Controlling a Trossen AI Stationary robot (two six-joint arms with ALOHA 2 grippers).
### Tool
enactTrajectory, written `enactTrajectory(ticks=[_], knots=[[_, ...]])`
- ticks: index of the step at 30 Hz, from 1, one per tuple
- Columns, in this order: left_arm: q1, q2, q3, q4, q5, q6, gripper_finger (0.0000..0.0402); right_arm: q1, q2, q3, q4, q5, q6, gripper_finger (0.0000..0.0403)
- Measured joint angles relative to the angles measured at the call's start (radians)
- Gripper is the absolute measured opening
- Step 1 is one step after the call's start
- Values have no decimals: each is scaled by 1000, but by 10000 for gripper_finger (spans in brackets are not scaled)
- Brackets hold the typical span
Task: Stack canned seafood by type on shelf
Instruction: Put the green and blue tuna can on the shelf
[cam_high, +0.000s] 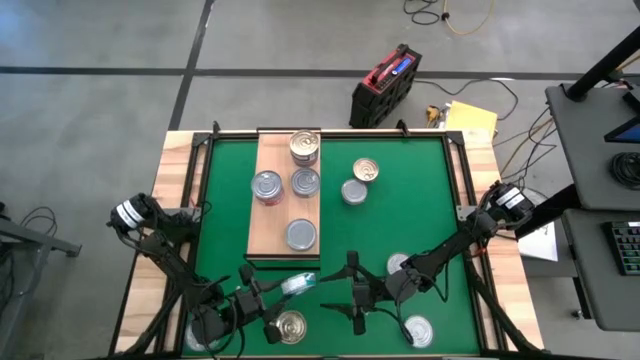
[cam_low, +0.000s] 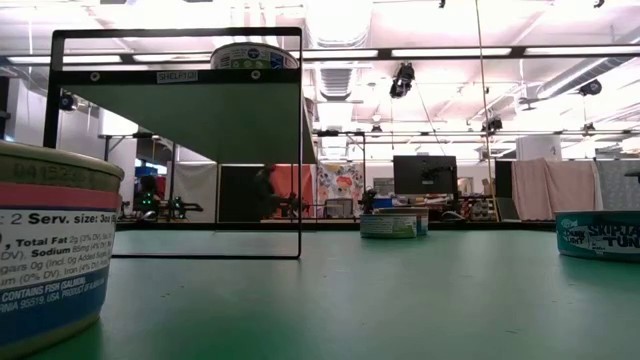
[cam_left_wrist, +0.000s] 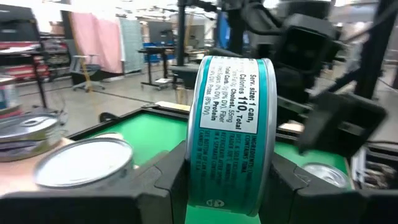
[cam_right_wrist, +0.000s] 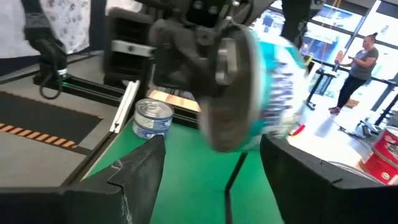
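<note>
Four tins (cam_high: 303, 180) sit on the wooden shelf (cam_high: 268, 232) in your overhead view, beyond both claws; two more tins (cam_high: 358, 182) lie on the green mat (cam_high: 420, 210) beside it. Your left gripper (cam_high: 290, 287) sits near the front edge, pinching a teal-labelled tin (cam_high: 297, 284) on edge. Your right gripper (cam_high: 354, 295) is just beside it, pointing at that tin, fingers spread. A gold-lidded tin (cam_high: 290, 325) lies just in front of the left claw, and two silver ones (cam_high: 409, 300) lie by the right arm. Bare concrete floor, a red-and-black case (cam_high: 385, 86) and cables lie past the table.

From table height you see neither claw, only the green surface, a large tin (cam_low: 50, 250) close up, other tins farther off, a black frame (cam_low: 176, 140) and a bright, lamp-lit workshop behind.

Your left wrist camera shows the teal tin (cam_left_wrist: 230, 134) upright on its rim, clamped between the dark fingers (cam_left_wrist: 174, 180), with a silver lid (cam_left_wrist: 84, 163) alongside and curtains and benches beyond.

Your right wrist camera shows its own fingers (cam_right_wrist: 140, 171) apart, empty, the blurred teal tin (cam_right_wrist: 267, 93) ahead in the other claw, and a person (cam_right_wrist: 357, 68) standing far off.
</note>
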Motion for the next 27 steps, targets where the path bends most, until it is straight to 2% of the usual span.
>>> enactTrajectory(ticks=[13, 22, 27], knots=[[-45, -23, -7, -1, -124, 0, 116, -1, -23, 0, -36, 5, 0, 288], [-72, -68, -7, -2, -141, 59, 116, -1, -83, 0, -161, 86, 16, 278], [-74, -120, -9, -4, -166, 106, 116, -1, -99, 0, -194, 95, 16, 277]])
